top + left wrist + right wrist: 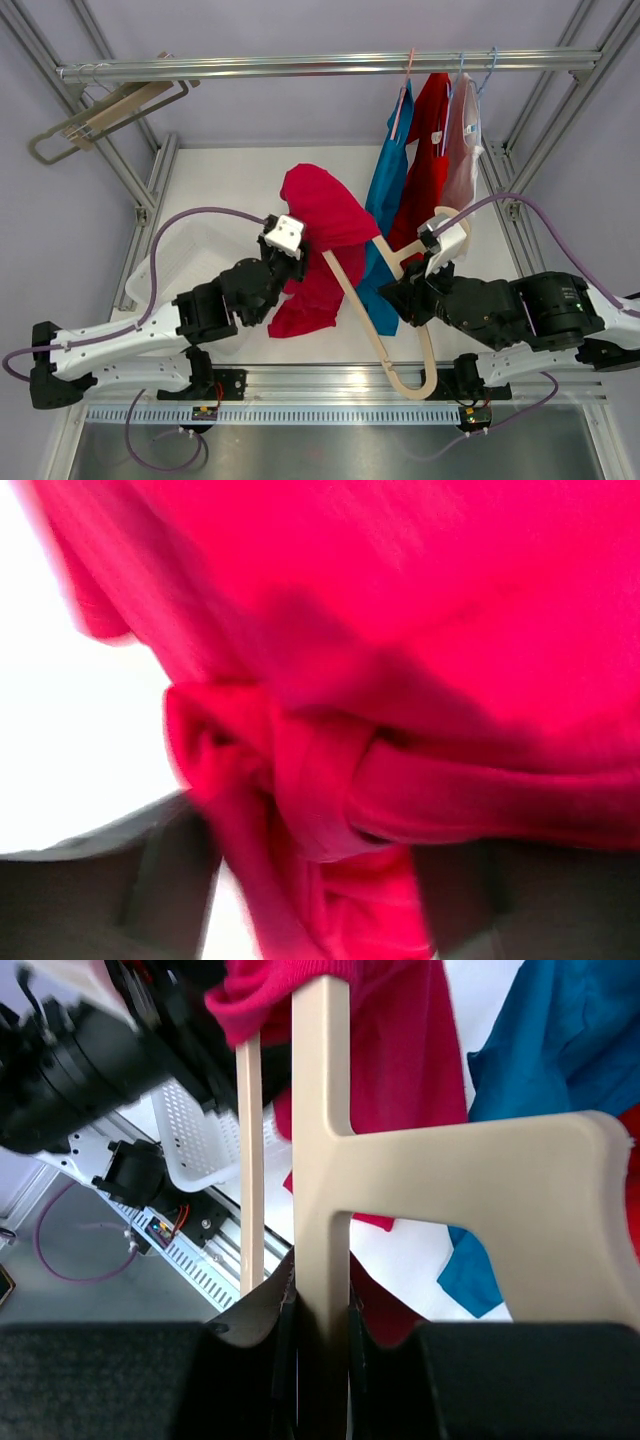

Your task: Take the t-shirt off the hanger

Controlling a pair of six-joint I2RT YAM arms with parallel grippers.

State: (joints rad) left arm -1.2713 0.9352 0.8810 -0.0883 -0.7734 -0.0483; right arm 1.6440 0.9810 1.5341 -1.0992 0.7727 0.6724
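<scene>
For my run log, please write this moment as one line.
left jaws: closing on t-shirt | right jaws: shut on hanger | t-shirt: partly over one hanger end | step: not finished

Between the jaws of the left gripper (pixel 312 830) and everywhere ahead of them we meet only bunched t-shirt (pixel 420 610), with open white room just off to their left. The hanger (pixel 322 1160) fills the jaws of the right gripper (pixel 320 1305). Ahead to their left the left arm (pixel 80 1060) and white basket (pixel 195 1130) block us, and ahead to their right the blue shirt (pixel 560 1040) does.

No legible text (labels, numbers) anywhere.
</scene>
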